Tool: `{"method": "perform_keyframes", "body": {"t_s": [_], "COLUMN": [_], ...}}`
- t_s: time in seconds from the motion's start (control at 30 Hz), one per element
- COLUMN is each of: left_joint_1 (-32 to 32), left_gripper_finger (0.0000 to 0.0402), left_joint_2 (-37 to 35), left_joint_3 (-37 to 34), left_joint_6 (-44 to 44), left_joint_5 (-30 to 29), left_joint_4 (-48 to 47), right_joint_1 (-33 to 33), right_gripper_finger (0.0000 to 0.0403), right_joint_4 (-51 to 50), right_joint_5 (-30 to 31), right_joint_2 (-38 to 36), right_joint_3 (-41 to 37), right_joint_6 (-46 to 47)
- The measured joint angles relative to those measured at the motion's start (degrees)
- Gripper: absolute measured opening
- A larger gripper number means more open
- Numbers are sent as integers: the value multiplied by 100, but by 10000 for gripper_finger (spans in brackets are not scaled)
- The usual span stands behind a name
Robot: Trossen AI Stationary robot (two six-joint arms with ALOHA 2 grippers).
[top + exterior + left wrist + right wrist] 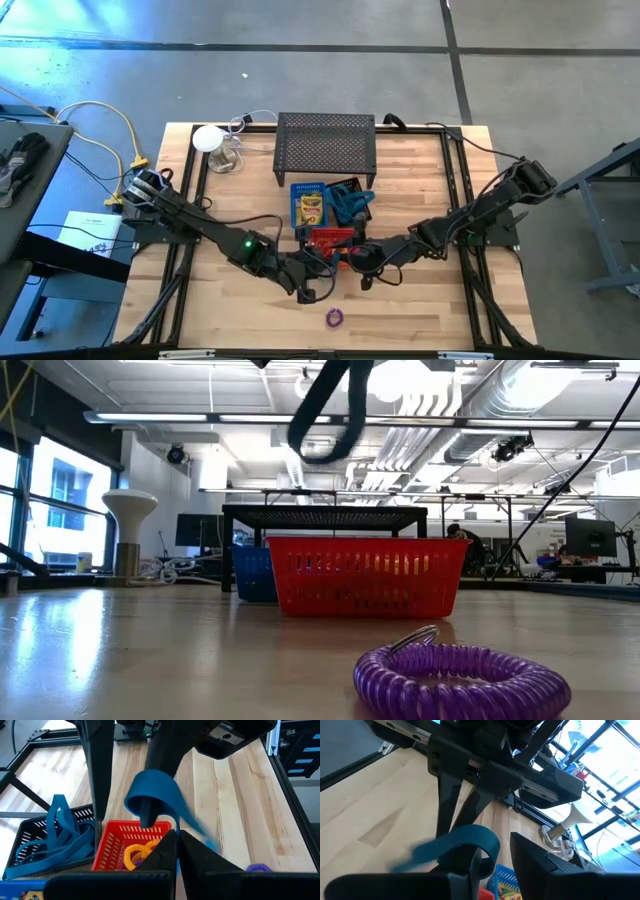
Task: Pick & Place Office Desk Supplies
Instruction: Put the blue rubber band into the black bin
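The left gripper (176, 851) is pinched tight on one end of the blue band (152, 802). The right gripper (492, 865) has one finger through its loop, jaws apart. The band could slip off that finger and miss the red bin (131, 845) below.

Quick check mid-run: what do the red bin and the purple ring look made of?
Red bin: looks like moulded plastic, glossy, with slotted walls that let light through. Purple ring: a coiled cord, probably soft translucent plastic, shiny along its turns; a small metal-looking loop sits at its top.
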Motion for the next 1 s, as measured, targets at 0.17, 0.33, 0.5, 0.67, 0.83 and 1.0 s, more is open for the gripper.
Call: {"method": "perform_keyframes", "body": {"t_s": [0.17, 0.33, 0.5, 0.67, 0.83, 1.0], "left_joint_1": [0, 0, 4, -1, -42, -185], "left_gripper_finger": [1, 1, 1, 14, 56, 102], "left_joint_2": [0, 0, 0, 0, 0, 0], "left_joint_3": [-4, -4, -9, -11, -11, -11], "left_joint_6": [0, 0, 71, 173, 313, 444], "left_joint_5": [-4, -12, -26, -190, -221, -609], "left_joint_4": [-36, -37, -67, -68, -63, -60], "right_joint_1": [0, 0, 2, 2, 8, 16], "right_gripper_finger": [69, 46, 7, 3, 3, 2], "right_joint_4": [-2, -10, -134, -158, -302, -487], "right_joint_5": [-4, -2, -4, 0, 2, 157], "right_joint_2": [0, 0, 0, 0, 0, 1], "right_joint_3": [0, 0, 0, 0, 0, 0], "right_joint_6": [132, 138, 101, 95, 98, 132]}}
